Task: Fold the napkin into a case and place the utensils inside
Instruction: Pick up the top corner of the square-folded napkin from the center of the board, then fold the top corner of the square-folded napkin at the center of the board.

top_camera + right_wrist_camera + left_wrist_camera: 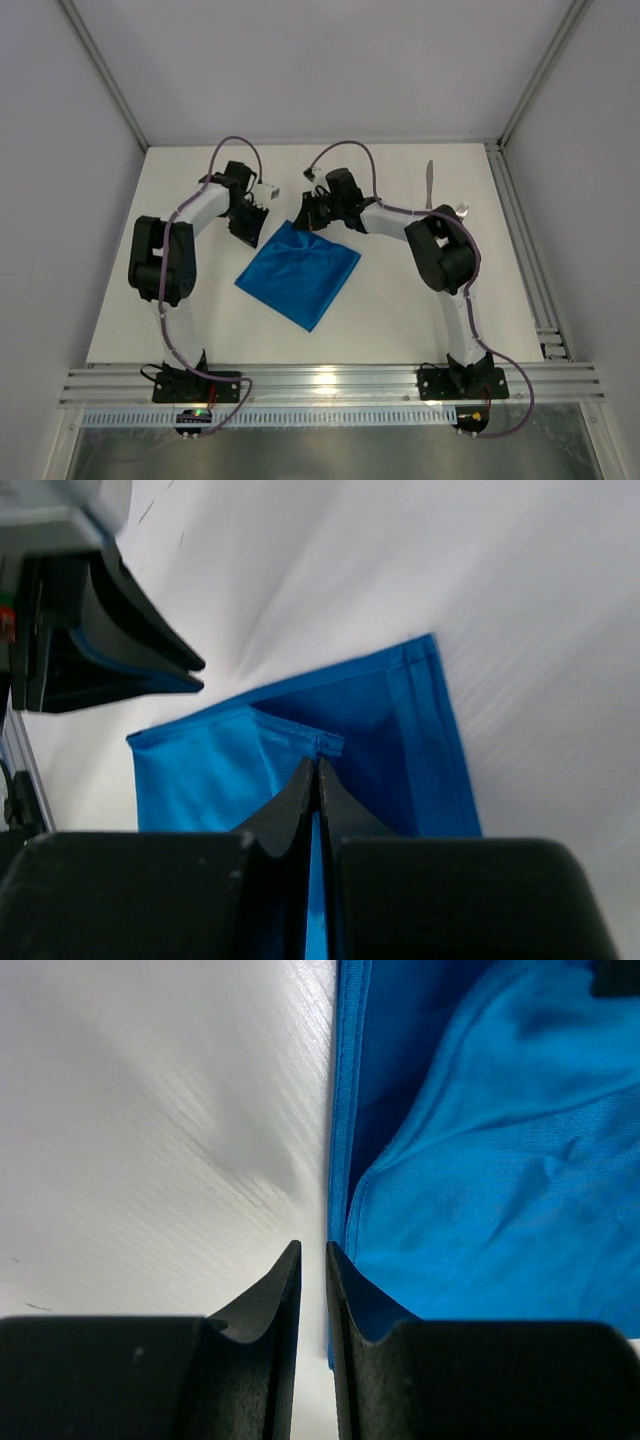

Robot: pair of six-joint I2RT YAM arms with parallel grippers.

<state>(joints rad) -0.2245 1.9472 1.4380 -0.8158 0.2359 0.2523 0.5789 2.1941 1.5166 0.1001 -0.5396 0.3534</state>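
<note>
Surface: white table [400, 330] with plain grey walls [300, 70] on three sides.
Cloth: bright blue napkin [300, 272] lies mid-table, set cornerwise, with its far corner between the two grippers. One layer is turned over onto another and the stitched hems show. It is not yet a narrow pouch.
Right tool: right gripper [306, 216] is at the napkin's far corner. Its jaws are pressed together, pinching the corner of the upper layer, and blue cloth shows between the fingers [290, 800].
Left tool: left gripper [248, 228] is just beside the napkin's far-left edge. Its jaws are parted by a thin slit with bare table seen through it, and nothing is visibly gripped.
Cutlery, item one: knife [428, 185] lies flat at the far right, well apart from the napkin.
Cutlery, item two: fork [462, 210] lies near the knife, mostly hidden by the right arm [440, 255].
</note>
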